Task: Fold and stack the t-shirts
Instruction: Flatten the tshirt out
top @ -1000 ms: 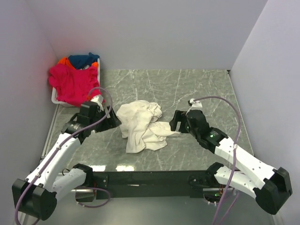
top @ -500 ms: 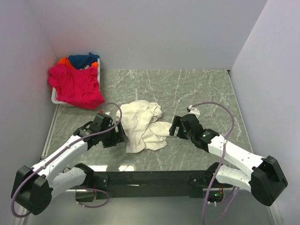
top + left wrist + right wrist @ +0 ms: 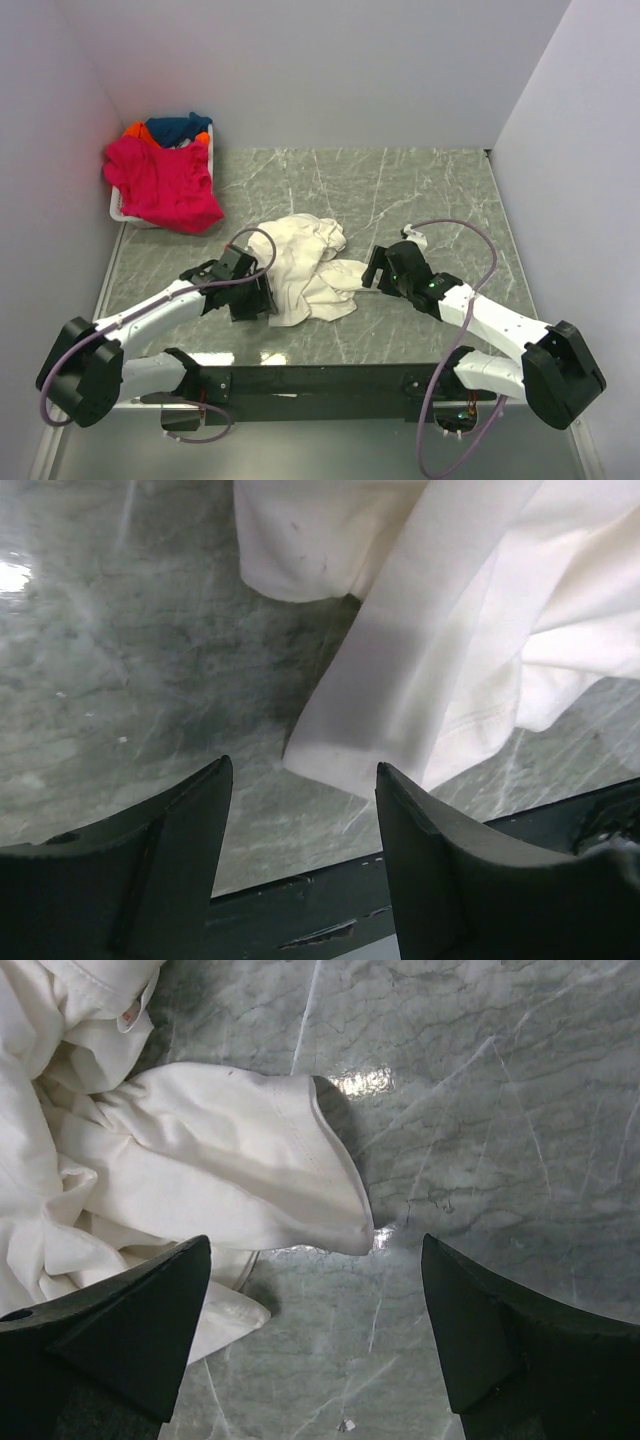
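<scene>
T-shirt (image 3: 300, 265), cream, crumpled, between spread fingers (image 3: 170, 855)

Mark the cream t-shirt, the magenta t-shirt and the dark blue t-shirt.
cream t-shirt (image 3: 298, 268), top external view, middle of the crumpled heap.
magenta t-shirt (image 3: 165, 185), top external view, middle of the draped cloth.
dark blue t-shirt (image 3: 178, 128), top external view, its uppermost fold.

Soft even light, tabletop (image 3: 470, 1110) glare

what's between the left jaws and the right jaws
The crumpled cream t-shirt, shown in the top view; each wrist view has its edge just ahead of the jaws.
</scene>
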